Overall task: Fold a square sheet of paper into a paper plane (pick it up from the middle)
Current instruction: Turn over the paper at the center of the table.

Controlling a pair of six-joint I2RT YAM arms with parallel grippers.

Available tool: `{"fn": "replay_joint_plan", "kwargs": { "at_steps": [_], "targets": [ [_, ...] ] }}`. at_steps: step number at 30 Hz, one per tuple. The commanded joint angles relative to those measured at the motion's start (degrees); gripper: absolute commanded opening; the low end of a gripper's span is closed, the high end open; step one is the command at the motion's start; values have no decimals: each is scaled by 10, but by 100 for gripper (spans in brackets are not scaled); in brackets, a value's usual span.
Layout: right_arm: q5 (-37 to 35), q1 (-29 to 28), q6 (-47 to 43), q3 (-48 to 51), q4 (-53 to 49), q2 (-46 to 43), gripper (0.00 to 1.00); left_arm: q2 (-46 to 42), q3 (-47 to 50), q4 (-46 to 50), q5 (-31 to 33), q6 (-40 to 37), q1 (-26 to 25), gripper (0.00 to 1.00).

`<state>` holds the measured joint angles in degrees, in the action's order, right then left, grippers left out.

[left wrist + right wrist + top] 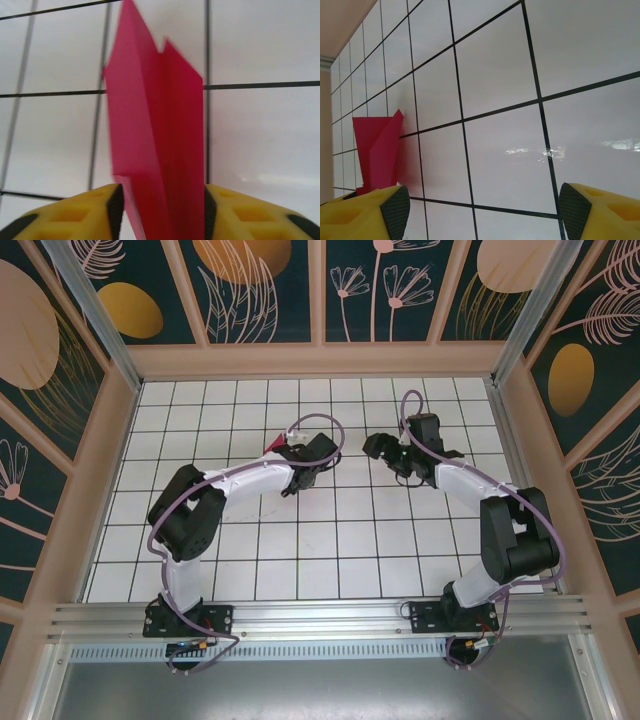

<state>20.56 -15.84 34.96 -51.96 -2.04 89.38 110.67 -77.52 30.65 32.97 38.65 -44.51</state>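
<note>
The square sheet of paper [155, 125] is bright magenta and folded into a narrow, layered, pointed paper plane shape. It stands up between the yellow fingers of my left gripper [162, 205], whose jaws are apart; the fold brushes the right pad, with a gap at the left pad. From above, a pink tip [272, 445] pokes out beside the left gripper [290, 450]. My right gripper [380, 448] faces it about a tile away. In its wrist view the right gripper [482, 210] is wide open and empty, with the paper [377, 150] at the left.
The white tiled floor [330, 540] with black grid lines runs to beige-framed, dark teal patterned walls [110, 460] on three sides. A metal rail [320, 618] crosses the near edge, where both arm bases are bolted.
</note>
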Motion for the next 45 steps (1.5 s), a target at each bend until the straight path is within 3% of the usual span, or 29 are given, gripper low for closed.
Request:
{"fn": "replay_joint_plan", "kwargs": {
  "at_steps": [1,6,10,17,21,26,35,41,45],
  "targets": [
    [-15,4,8,7,-21,-9,79,-21,25,-81,-68,-20,9,52],
    [12,-4,15,15,2,2,75,-82,88,-158,-160,-16,43,64],
    [-5,-54,9,-1,5,13,72,-160,146,-215,-230,2,77,74],
    [-34,-194,5,-80,-3,95,50,-248,250,-240,-195,43,127,91],
    [-25,-244,0,-128,-6,146,41,-291,303,-248,-168,67,152,98],
    [-19,-278,-1,-189,-20,211,38,-323,357,-267,-177,91,182,99],
    [-34,-279,-33,-256,-89,289,35,-325,385,-288,-199,109,199,98],
    [-30,-273,-171,-269,-213,311,34,-322,382,-287,-202,106,200,98],
    [-43,-258,-240,-218,-261,275,33,-320,377,-288,-209,98,200,99]
  ]
}}
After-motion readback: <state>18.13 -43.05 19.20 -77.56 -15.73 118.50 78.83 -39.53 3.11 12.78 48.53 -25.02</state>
